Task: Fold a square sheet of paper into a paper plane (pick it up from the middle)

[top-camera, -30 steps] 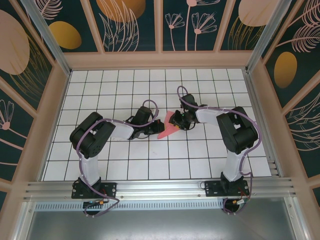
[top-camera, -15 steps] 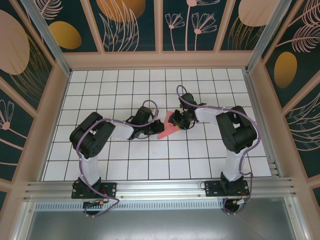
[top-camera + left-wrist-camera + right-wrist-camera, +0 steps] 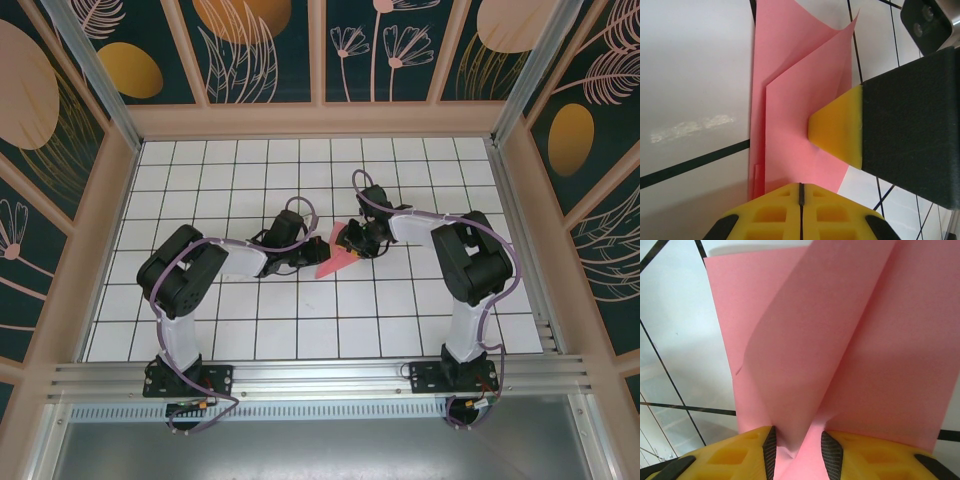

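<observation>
The square sheet of paper (image 3: 336, 262) lies mid-table, salmon pink and folded into a pointed, layered shape. In the left wrist view the paper (image 3: 790, 100) shows overlapping folded flaps. My left gripper (image 3: 305, 253) is at its left edge, jaws shut (image 3: 800, 187), tips over the paper's near edge. My right gripper (image 3: 352, 242) is at the paper's far right end. Its jaws stand open (image 3: 797, 446), with a raised flap of the paper (image 3: 840, 340) between the pads. One yellow right fingertip (image 3: 837, 127) rests on the paper.
The white gridded tabletop (image 3: 240, 320) is walled by a wooden frame (image 3: 320, 120) at the back and sides. An aluminium rail (image 3: 320, 375) runs along the near edge, where both arm bases stand.
The right jaws have spread a little around the raised flap. Both arms and the paper stay almost where they were.
</observation>
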You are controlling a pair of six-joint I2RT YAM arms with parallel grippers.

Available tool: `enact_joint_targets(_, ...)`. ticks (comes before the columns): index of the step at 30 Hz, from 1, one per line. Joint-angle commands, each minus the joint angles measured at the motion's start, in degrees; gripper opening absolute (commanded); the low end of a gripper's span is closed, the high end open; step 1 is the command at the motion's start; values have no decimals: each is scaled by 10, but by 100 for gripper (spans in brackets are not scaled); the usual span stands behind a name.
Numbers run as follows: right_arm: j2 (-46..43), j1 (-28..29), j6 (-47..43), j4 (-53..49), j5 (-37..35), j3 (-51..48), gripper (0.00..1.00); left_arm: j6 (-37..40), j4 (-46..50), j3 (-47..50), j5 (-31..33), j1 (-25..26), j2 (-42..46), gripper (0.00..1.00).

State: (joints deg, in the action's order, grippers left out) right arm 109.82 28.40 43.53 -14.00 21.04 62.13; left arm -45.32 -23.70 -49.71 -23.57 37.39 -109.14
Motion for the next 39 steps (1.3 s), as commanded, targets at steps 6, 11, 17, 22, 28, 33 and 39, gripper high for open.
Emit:
enact_joint_targets(6,121,7,-18,-71,-113,-51,39,1,17,-20,-13,-1,-11,9)
enact_joint_targets(11,128,9,-22,-74,-115,-48,39,-1,31,-21,-9,-2,-20,8)
enact_joint_targets(17,135,11,-21,-79,-120,-45,39,-2,46,-23,5,-1,-24,8)
enact_joint_targets(22,136,11,-21,-81,-120,-44,40,-3,60,-26,16,-2,-29,7)
enact_joint_targets(28,118,11,-18,-80,-102,-37,40,-3,75,-30,18,-2,-40,7)
enact_joint_targets(33,64,11,-20,-88,-80,-6,40,-4,93,-32,25,-1,-46,6)
enact_joint_targets(39,-43,9,-39,-77,-61,36,40,0,120,-33,44,-1,-47,5)
